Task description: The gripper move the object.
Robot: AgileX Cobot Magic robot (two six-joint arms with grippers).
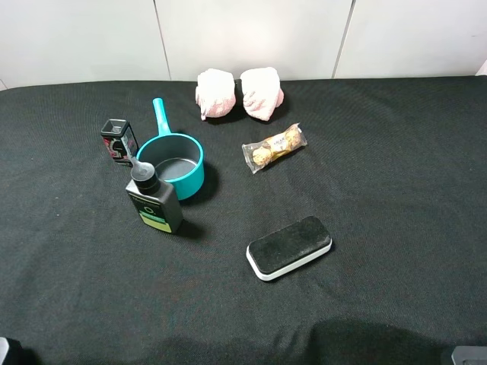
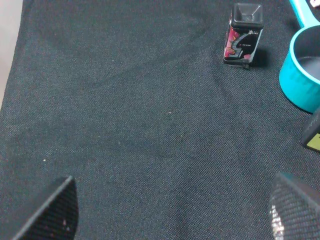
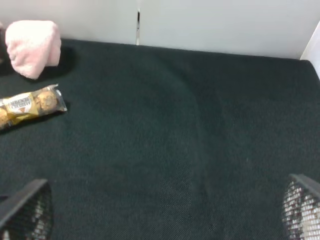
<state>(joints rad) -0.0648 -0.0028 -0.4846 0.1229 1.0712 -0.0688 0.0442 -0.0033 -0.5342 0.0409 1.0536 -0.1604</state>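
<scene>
High view: eraser (image 1: 289,247) flat on the black surface (image 1: 396,190), toward the front, apart from bottle (image 1: 156,201) and teal pot (image 1: 171,163). Left wrist: left pincer (image 2: 172,215) spread wide above the surface. Right wrist: right pincer (image 3: 164,212) likewise spread wide.

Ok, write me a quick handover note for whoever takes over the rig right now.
Left end effector: open, empty, above the black cloth, short of the small black box.
Right end effector: open, empty, above the cloth.
Board eraser: flat on the cloth, front centre, apart from the black bottle.
Done: nothing, the eraser is not gripped.
Left: reach, grasp and move the eraser.
</scene>
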